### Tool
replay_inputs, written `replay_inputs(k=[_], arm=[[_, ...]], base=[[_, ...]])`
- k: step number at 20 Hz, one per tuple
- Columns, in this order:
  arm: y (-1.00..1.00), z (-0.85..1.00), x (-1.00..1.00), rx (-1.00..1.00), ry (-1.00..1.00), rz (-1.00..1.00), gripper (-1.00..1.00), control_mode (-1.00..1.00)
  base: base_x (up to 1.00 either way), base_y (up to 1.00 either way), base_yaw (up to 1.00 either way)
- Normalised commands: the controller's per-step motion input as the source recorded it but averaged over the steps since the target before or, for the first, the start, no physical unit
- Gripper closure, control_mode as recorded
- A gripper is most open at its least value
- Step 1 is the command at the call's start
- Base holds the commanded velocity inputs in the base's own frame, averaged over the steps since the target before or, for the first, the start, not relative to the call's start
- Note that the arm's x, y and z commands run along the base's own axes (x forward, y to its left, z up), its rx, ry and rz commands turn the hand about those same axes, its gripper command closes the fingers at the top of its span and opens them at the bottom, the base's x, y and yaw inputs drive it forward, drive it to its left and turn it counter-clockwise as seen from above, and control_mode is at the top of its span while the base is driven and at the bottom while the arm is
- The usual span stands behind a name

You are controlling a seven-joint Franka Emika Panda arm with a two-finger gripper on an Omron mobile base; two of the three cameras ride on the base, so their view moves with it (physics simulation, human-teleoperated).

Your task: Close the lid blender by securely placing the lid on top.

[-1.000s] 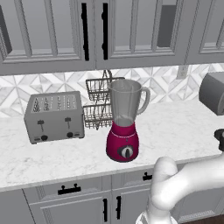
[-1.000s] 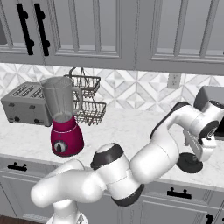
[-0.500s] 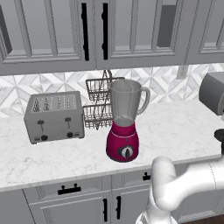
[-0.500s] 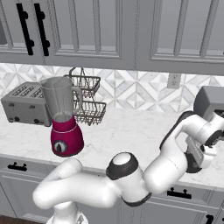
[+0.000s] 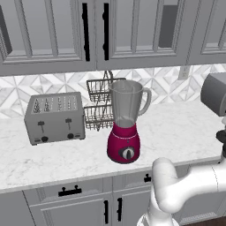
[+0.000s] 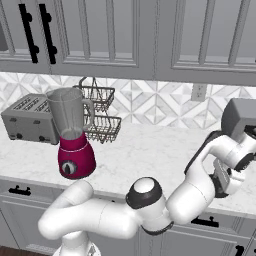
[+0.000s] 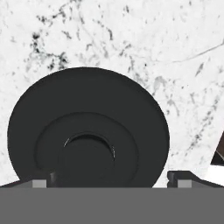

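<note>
Jaws spread wide, either side of the lid (image 7: 87, 131), nothing gripped yet. Drop straight down, centre on the raised knob, then clamp. Lid: dark round cap, flat on the marble worktop (image 7: 175, 52), well right of the blender (image 5: 125, 121), whose jar is open.

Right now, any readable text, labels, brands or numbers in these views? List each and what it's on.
None readable in any view.
Blender: no brand; the dial on its base shows no markings.
Toaster: knobs and levers, no legible print.
Lid: plain dark surface, no lettering.
Cabinets, wall outlet and counter: no text or signs.
</note>
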Motion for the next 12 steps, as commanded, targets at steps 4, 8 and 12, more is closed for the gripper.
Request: replay_inputs(k=[4, 8, 12], arm=[[0.27, -0.25, 0.03, -0.03, -0.05, -0.11, -1.00, -1.00], [0.20, -0.28, 0.16, -0.05, -0.04, -0.07, -1.00, -1.00], [-0.03, -0.34, 0.16, -0.07, -0.06, 0.00, -1.00, -1.00]], base=[[0.00, 0.00, 0.00], [0.00, 0.00, 0.00], [0.00, 0.00, 0.00]])
